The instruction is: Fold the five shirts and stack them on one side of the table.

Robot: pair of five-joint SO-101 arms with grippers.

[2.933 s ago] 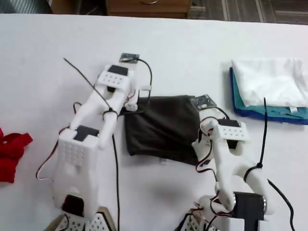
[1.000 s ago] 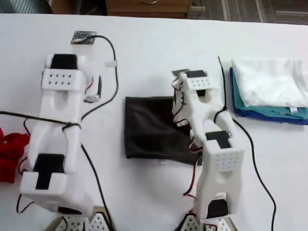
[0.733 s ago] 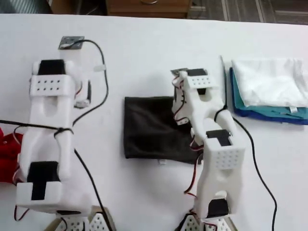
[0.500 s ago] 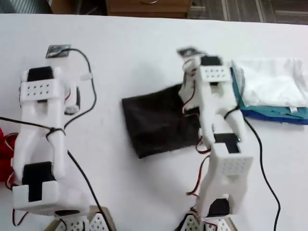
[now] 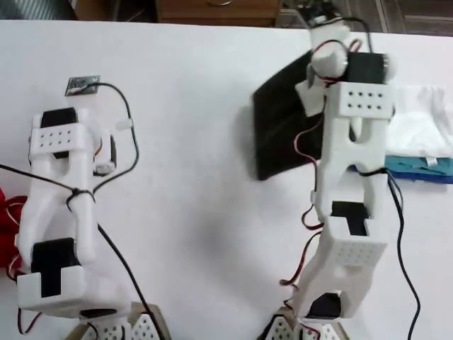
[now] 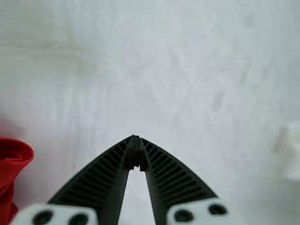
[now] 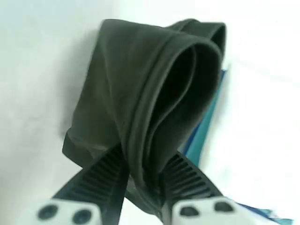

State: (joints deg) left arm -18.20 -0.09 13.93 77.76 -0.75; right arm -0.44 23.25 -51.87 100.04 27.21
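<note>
White table [image 5: 198,142], black shirt [image 5: 279,127], folded stack [image 5: 428,127], red shirt [image 6: 13,159]

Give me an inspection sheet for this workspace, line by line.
Surface: white table.
Job's things: folded black shirt in the right pincer, beside a stack of white shirt, teal shirt and blue shirt; red shirt at the left edge.
Clutter: nothing seen.
Grippers: left pincer shut, holding nothing, over the table; right pincer shut on the black shirt.
Cables: black cables along both arms.
Surroundings: wooden furniture beyond the far edge.
</note>
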